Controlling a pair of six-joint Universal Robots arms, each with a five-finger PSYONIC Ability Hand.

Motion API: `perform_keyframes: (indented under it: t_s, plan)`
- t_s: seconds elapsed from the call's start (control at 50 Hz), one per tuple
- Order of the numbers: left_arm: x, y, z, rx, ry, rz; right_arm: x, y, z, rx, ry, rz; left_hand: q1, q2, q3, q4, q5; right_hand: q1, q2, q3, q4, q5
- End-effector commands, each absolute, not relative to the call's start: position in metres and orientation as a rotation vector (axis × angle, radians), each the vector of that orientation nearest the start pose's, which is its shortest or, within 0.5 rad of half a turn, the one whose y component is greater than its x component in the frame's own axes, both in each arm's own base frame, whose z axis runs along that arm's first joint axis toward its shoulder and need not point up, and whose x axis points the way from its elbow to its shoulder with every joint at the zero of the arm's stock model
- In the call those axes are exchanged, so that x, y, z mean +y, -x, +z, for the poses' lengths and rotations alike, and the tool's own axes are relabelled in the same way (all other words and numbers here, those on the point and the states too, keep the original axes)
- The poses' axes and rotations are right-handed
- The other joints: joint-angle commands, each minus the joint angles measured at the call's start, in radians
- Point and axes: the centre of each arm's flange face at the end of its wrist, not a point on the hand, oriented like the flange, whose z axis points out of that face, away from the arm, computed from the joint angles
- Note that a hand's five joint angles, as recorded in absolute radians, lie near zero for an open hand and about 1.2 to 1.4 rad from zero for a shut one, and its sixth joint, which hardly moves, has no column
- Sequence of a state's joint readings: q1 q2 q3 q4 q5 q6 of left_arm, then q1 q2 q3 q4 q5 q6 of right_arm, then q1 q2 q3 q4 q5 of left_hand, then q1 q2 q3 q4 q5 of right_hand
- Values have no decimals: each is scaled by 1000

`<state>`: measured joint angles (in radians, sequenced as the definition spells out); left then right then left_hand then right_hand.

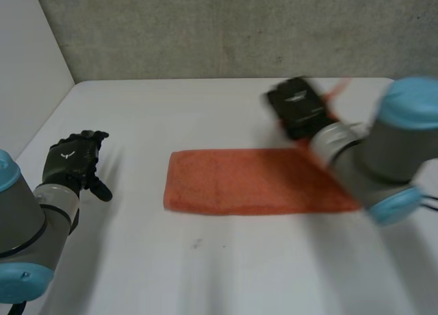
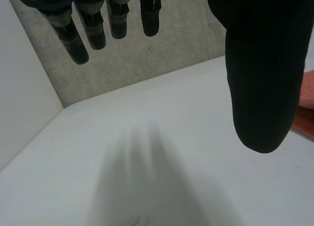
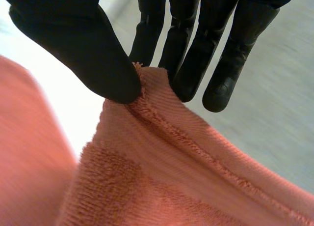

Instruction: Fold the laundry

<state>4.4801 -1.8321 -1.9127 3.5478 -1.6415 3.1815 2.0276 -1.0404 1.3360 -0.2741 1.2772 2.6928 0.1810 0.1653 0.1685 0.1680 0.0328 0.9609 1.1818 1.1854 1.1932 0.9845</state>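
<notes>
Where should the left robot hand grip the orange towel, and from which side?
Probably its left short edge, from the left: the orange towel lies flat there, nearest the open left robot hand; the right robot hand pinches its far right corner.

We read the scene as softly and evenly lit. In the head view the white table (image 1: pixel 205 260) returns a uniform, moderately bright tone, and the grey wall (image 1: pixel 205 27) behind it is flatly lit. The orange towel (image 1: pixel 253 181) carries a thin line of shade along its near edge. In the wrist views the table is brightest beside the right hand (image 3: pixel 73 44). Both that hand and the left hand (image 2: pixel 260 73) read as near-black masses.
</notes>
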Motion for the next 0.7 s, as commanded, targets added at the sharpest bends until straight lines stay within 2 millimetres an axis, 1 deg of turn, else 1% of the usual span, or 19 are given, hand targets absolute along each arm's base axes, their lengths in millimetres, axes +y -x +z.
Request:
perform_keyframes:
  t_s: [0.02, 0.1, 0.16, 0.2, 0.22, 0.24, 0.26, 0.32, 0.36, 0.38, 0.42, 0.46, 0.48, 0.52, 0.54, 0.56, 0.58, 0.62, 0.7]
  plan:
    - [-274, 195, 164, 2471, -273, -2035, -232, -405, 159, 1545, 1343, -1819, -6, 9, 6, 7, -33, 435, 215, 211, 203, 237]
    - [-273, 195, 164, 2470, -275, -2037, -211, -420, 122, 1566, 1416, -1713, -6, 9, 6, 7, -33, 435, 215, 211, 203, 237]
    - [-271, 198, 164, 2475, -289, -2039, -209, -420, 118, 1586, 1422, -1693, -6, 9, 6, 7, -33, 357, 136, 133, 125, 159]
    - [-269, 202, 165, 2479, -307, -2049, -214, -414, 124, 1658, 1400, -1712, -6, 9, 6, 7, -33, -654, -874, -878, -886, -852]
    - [-269, 202, 165, 2479, -307, -2049, -214, -414, 124, 1659, 1400, -1712, -6, 9, 6, 7, -33, -659, -879, -883, -891, -857]
    - [-268, 205, 166, 2478, -322, -2061, -216, -410, 138, 1690, 1366, -1749, -6, 9, 6, 7, -33, -786, -1007, -1011, -1019, -984]
    - [-268, 205, 166, 2478, -322, -2061, -222, -404, 157, 1714, 1312, -1799, -6, 9, 6, 7, -33, -786, -1007, -1011, -1019, -984]
    - [-264, 215, 171, 2475, -365, -2096, -234, -392, 176, 1749, 1233, -1847, -6, 9, 6, 7, -33, -786, -1007, -1011, -1019, -984]
    - [-262, 231, 182, 2454, -425, -2172, -253, -361, 199, 1828, 1073, -1884, -6, 9, 6, 7, -33, -786, -1007, -1011, -1019, -984]
    - [-262, 231, 182, 2454, -425, -2172, -253, -361, 199, 1828, 1072, -1884, -6, 9, 6, 7, -33, -786, -1007, -1011, -1019, -984]
    - [-261, 241, 188, 2440, -456, -2215, -261, -333, 204, 1907, 971, -1880, -6, 9, 6, 7, -33, -786, -1007, -1011, -1019, -984]
    - [-257, 262, 196, 2426, -534, -2284, -263, -320, 200, 1959, 935, -1860, -6, 9, 6, 7, -33, -786, -1007, -1011, -1019, -984]
    - [-256, 262, 196, 2426, -534, -2284, -263, -320, 200, 1959, 935, -1860, -6, 9, 6, 7, -33, -786, -1007, -1011, -1019, -984]
    - [-253, 290, 191, 2443, -638, -2316, -269, -292, 183, 2080, 884, -1810, -6, 9, 6, 7, -33, -786, -1007, -1011, -1019, -984]
    - [-253, 290, 191, 2443, -639, -2316, -269, -292, 183, 2081, 883, -1810, -6, 9, 6, 7, -33, -786, -1007, -1011, -1019, -984]
    - [-253, 304, 188, 2446, -681, -2335, -272, -277, 175, 2143, 858, -1789, -6, 9, 6, 7, -33, -786, -1007, -1011, -1019, -984]
    - [-253, 304, 188, 2446, -681, -2335, -274, -265, 167, 2191, 837, -1771, -6, 9, 6, 7, -33, -786, -1007, -1011, -1019, -984]
    - [-258, 326, 179, 2458, -739, -2342, -274, -254, 159, 2232, 834, -1747, -6, 9, 6, 7, -33, -786, -1007, -1011, -1019, -984]
    - [-266, 337, 166, 2476, -761, -2321, -275, -241, 147, 2264, 820, -1705, -3, 13, 10, 10, -29, -786, -1007, -1011, -1019, -984]
